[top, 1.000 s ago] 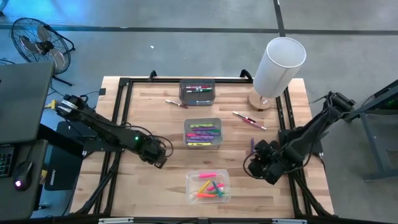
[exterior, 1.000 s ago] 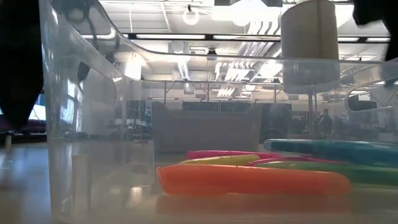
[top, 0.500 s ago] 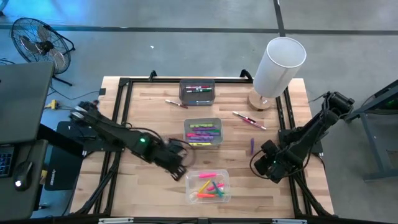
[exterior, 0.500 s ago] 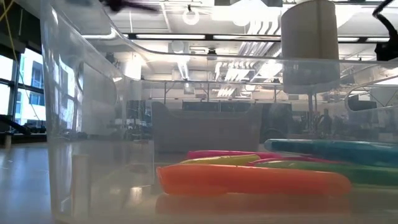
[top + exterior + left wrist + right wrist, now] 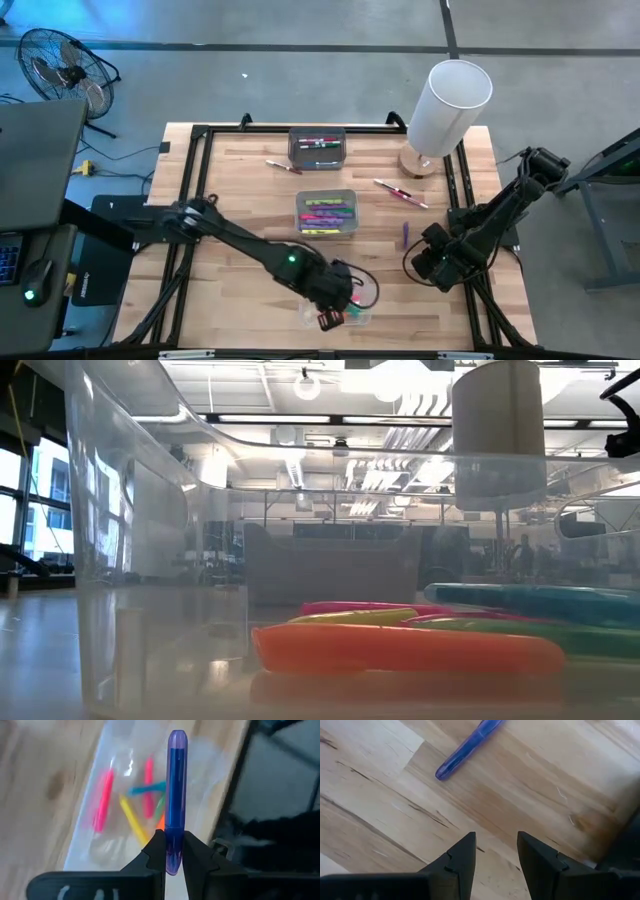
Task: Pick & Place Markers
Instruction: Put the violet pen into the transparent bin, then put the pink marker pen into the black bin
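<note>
My left gripper (image 5: pixel 338 298) hangs over the clear bin (image 5: pixel 360 312) near the table's front edge, shut on a purple marker (image 5: pixel 175 795). Pink, yellow, blue, green and orange markers (image 5: pixel 131 812) lie in that bin, and the low view shows them through its wall (image 5: pixel 405 645). My right gripper (image 5: pixel 495 855) stands open at the table's right side, above bare wood. Just beyond its fingers another purple marker (image 5: pixel 467 747) lies flat on the table (image 5: pixel 405 235). My left gripper pinches the purple marker's near end (image 5: pixel 171 851) between its two fingers. The marker runs on in line with the fingers, and its rounded far end (image 5: pixel 177 736) points ahead of them. The fingers slant down from the table's left. The marker is clear above the bin.
A grey bin (image 5: pixel 325 212) with markers sits mid-table. A second grey bin (image 5: pixel 317 145) stands farther back. Loose markers lie at the far left (image 5: pixel 283 166) and far right (image 5: pixel 400 192). A white cylinder on a wooden base (image 5: pixel 450 100) stands at the far right corner.
My left gripper has swung from the table's left part toward the right and the near edge, rising and rolling, and now hangs over the near clear bin. My right gripper has come down and moved a little sideways, its fingers apart.
</note>
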Controlling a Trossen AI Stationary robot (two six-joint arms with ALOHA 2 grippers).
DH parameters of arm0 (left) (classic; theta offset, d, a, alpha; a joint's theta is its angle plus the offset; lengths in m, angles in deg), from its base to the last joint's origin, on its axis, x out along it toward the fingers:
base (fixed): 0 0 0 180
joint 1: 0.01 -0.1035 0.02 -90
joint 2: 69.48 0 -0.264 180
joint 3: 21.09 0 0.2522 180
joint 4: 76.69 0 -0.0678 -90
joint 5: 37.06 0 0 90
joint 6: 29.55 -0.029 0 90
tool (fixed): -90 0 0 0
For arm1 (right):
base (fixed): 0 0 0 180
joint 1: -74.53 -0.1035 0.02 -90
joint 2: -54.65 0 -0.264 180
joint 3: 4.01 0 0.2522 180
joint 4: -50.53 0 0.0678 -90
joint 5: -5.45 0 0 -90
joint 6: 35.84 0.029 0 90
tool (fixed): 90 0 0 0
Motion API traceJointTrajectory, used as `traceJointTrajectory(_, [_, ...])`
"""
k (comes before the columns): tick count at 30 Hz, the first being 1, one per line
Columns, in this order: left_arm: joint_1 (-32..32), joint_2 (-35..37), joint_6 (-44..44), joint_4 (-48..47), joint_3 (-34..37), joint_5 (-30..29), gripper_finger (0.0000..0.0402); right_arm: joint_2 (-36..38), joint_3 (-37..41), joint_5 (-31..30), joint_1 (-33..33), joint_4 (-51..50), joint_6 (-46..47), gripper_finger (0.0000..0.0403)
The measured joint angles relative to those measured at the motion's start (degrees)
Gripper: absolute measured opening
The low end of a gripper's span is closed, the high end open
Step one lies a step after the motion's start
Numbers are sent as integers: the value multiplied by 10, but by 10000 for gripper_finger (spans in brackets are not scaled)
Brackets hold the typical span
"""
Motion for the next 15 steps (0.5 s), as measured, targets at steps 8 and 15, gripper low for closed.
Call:
traceJointTrajectory(8, [-3,-51,6,12,2,96,140,35,-1,-9,9,-23,-5,133])
traceJointTrajectory(15, [-3,-54,6,24,1,95,189,106,-1,-62,67,-63,-53,133])
